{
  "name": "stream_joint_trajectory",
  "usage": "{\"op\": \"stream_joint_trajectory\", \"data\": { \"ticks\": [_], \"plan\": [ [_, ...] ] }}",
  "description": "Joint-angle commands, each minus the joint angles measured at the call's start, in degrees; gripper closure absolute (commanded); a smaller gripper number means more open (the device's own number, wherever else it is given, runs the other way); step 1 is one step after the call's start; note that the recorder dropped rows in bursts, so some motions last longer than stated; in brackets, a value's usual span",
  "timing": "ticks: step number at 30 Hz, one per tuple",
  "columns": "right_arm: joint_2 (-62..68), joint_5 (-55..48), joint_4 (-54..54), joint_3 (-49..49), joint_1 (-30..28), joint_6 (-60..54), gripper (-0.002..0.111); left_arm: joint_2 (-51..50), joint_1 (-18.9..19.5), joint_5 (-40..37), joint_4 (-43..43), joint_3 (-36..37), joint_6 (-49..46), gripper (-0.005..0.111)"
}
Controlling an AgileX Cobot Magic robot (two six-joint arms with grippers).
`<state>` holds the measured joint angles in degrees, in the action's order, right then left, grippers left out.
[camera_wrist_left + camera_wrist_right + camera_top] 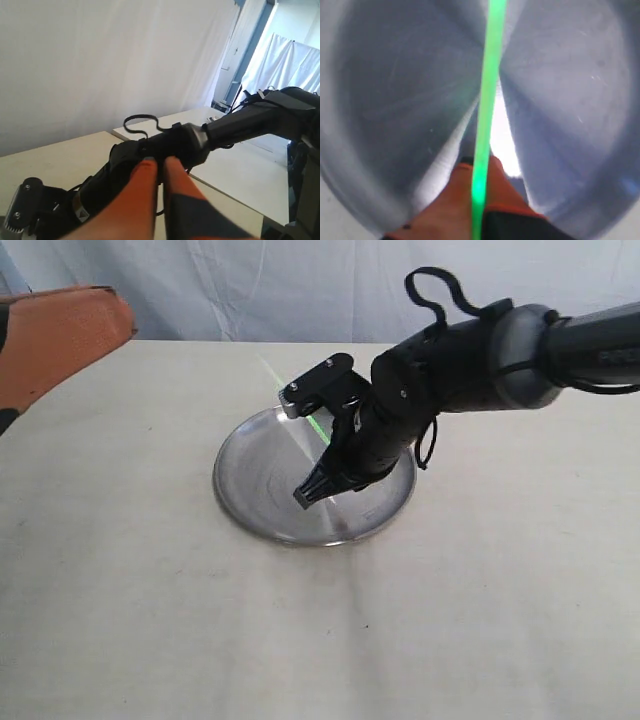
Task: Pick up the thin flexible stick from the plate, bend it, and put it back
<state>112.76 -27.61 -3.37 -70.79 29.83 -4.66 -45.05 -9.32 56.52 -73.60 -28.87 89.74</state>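
Observation:
The shiny silver plate (250,485) lies at the table's middle. My right gripper (312,492) points down into it, its orange fingers shut on the thin neon-green stick (318,427). From the fingers the stick runs up and away past the plate's far rim. In the right wrist view the stick (487,95) crosses the plate (395,100) and passes between the fingers of the right gripper (479,167). My left gripper (118,322) hangs raised at the far left, away from the plate. Its orange fingers (146,172) are pressed together with nothing in them.
The cream table (150,620) spreads around the plate on all sides. The black right arm (200,140) reaches across in front of the left wrist camera. White curtains (300,290) hang behind the table.

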Motion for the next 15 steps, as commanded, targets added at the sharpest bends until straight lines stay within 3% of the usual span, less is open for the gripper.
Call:
{"op": "stream_joint_trajectory", "data": {
  "ticks": [1,7,12,15],
  "plan": [
    [4.68,1.61,-0.11,-3.50,-0.47,0.14,0.109,4.17,0.03,-2.72,-0.60,-0.30,2.21,0.107],
    [6.99,3.98,-2.41,-4.97,-0.47,0.14,0.107,11.97,0.03,-7.58,-0.75,-0.30,2.75,0.107],
    [6.99,5.92,-6.73,-4.97,-0.47,0.14,0.076,21.13,0.03,-19.79,-6.11,-0.30,6.95,0.107],
    [6.64,5.21,-6.97,-4.97,-0.47,0.51,0.059,25.66,0.03,-29.61,-14.16,-0.30,11.02,0.107]
  ]
}}
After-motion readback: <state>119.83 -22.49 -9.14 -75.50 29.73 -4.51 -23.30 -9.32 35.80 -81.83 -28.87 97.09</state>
